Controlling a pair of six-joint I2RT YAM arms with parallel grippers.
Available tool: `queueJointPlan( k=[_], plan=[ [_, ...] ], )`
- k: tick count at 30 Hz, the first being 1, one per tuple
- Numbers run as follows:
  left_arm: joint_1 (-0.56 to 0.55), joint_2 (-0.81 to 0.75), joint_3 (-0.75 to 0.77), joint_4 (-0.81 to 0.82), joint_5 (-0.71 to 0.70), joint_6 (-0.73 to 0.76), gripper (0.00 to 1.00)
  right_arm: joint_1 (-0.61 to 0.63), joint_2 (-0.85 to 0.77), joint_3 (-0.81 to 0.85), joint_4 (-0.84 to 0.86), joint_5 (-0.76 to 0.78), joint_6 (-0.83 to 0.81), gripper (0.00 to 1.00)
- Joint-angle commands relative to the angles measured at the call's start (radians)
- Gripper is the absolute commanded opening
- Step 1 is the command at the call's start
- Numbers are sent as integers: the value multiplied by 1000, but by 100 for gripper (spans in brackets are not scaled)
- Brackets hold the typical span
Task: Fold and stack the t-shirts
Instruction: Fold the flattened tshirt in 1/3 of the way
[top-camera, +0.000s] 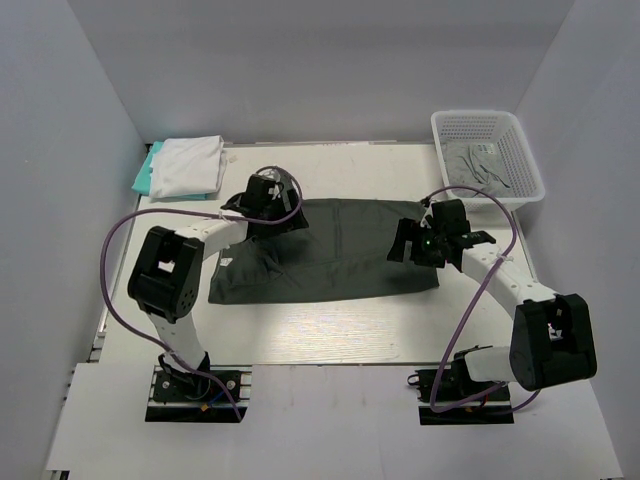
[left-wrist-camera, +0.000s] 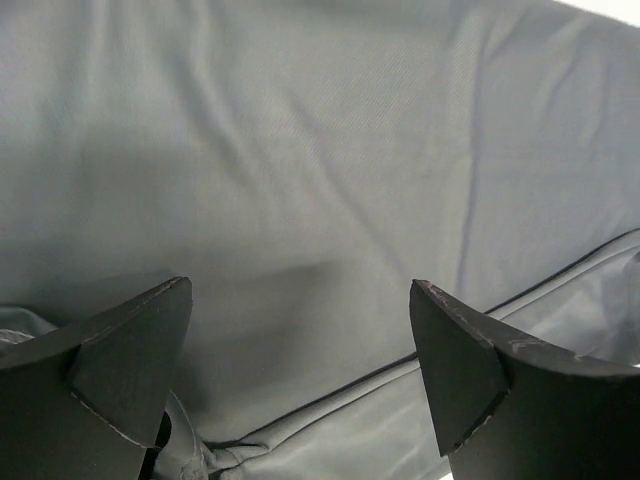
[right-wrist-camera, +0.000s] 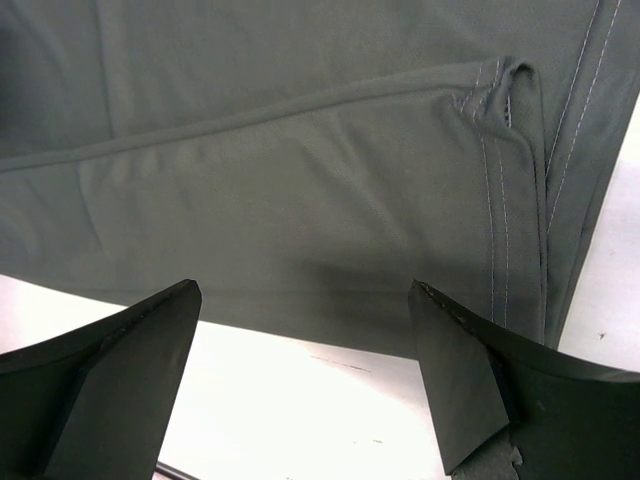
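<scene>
Charcoal t-shirt (top-camera: 330, 250): spread flat mid-tabletop (top-camera: 330, 335), bare strip along its near edge.
Left end effector (left-wrist-camera: 300, 300): jaws wide, empty, above the shirt's far-left edge.
Right end effector (right-wrist-camera: 305, 300): jaws wide, empty, above its right end.
White t-shirt (top-camera: 188, 165): folded atop teal t-shirt (top-camera: 142, 178), far-left corner.

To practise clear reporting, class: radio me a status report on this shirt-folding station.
Both grippers open: left gripper above dark grey t-shirt, right gripper at its edge. Shirt flat, part-folded. Stacked: white t-shirt on teal t-shirt; nothing in the way.
</scene>
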Motion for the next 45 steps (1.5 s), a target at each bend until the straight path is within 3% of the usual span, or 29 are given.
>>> queueJointPlan(
  k=[1, 4, 13, 15, 31, 45],
  plan=[
    [-3, -89, 89, -14, -48, 44, 100, 3, -24, 48, 23, 1, -14, 90],
    [-3, -153, 89, -44, -59, 54, 100, 5, -32, 45, 29, 2, -11, 90],
    [-3, -402, -195, -120, -71, -26, 100, 5, -52, 21, 42, -2, -10, 90],
    [-3, -425, -248, -120, -21, -26, 100, 6, -50, 19, 49, -1, -10, 90],
    [-3, -154, -187, -20, 84, -35, 100, 2, -9, 33, 65, 4, -5, 90],
    [-3, -114, -88, -35, 15, 18, 100, 2, 49, 59, 56, -10, -6, 90]
  ],
)
